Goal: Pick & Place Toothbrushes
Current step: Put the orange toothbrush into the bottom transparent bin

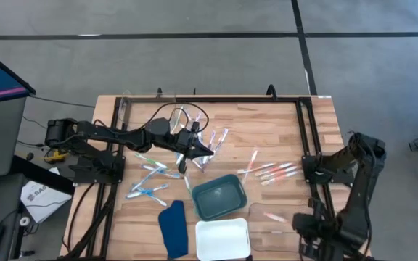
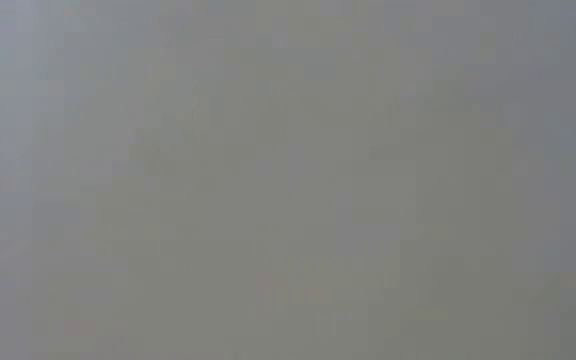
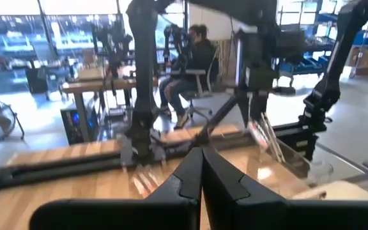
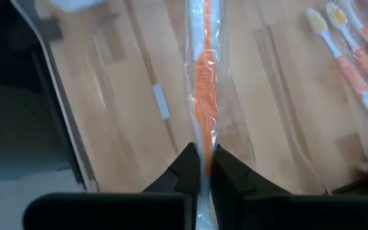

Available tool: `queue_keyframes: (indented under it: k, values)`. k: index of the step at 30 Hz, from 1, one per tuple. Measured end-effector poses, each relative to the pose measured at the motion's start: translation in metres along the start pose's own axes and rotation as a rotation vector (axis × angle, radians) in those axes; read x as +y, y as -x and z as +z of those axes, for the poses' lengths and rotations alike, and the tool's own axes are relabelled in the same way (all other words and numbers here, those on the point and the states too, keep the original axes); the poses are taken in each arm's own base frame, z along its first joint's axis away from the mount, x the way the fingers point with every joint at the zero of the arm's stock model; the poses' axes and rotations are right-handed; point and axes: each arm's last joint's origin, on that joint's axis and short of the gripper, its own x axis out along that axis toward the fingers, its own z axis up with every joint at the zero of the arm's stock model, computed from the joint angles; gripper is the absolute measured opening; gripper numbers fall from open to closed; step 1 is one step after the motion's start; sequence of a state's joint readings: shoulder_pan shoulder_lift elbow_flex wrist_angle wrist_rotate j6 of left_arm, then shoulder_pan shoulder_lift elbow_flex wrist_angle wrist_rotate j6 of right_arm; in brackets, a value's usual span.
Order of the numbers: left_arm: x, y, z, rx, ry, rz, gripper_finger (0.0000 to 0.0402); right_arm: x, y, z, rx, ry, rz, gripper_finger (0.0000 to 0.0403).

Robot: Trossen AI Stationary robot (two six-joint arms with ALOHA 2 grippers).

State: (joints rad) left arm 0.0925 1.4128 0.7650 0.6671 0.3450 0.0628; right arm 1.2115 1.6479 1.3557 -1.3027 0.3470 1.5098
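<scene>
The toothbrushes lie loose on the wooden table in groups: blue and green ones (image 1: 149, 176), purple-grey ones (image 1: 210, 138) and pink-orange ones (image 1: 273, 172); the pink-orange ones also show in the right wrist view (image 4: 347, 51). My left gripper (image 1: 186, 161) (image 3: 201, 169) is shut above the table's middle, over the purple-grey group, with nothing visible between its fingers. My right gripper (image 1: 301, 226) (image 4: 204, 167), near the table's near right corner, is shut on a wrapped orange toothbrush (image 4: 203, 76). The low view shows only blank grey. My right gripper pinches the orange toothbrush, in its clear wrapper, between its two fingers at a point along the handle (image 4: 204, 150). The brush runs on past the fingertips in line with them, over the table boards. Whether its far end touches the table, I cannot tell.
A teal tray (image 1: 218, 196), a white tray (image 1: 222, 239) and a clear tray (image 1: 265, 226) sit along the near edge, with a dark blue cloth-like piece (image 1: 173, 228) to their left. A black frame (image 1: 307, 130) edges the table. Beyond it, a person sits at a desk (image 3: 190, 57).
</scene>
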Motion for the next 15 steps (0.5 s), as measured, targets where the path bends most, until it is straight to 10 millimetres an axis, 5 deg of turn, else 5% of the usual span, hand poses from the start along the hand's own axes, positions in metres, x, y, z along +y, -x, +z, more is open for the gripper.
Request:
queue_keyframes:
  k: [6, 15]
  values:
    - [0.000, 0.000, 0.005, -0.051, -0.026, 0.004, 0.0003, 0.010, -0.014, -0.011, -0.056, 0.055, -0.059, 0.0010]
    - [0.002, 0.001, 0.006, -0.057, -0.038, 0.012, 0.0003, 0.019, -0.031, 0.021, 0.029, 0.029, 0.000, 0.0008]
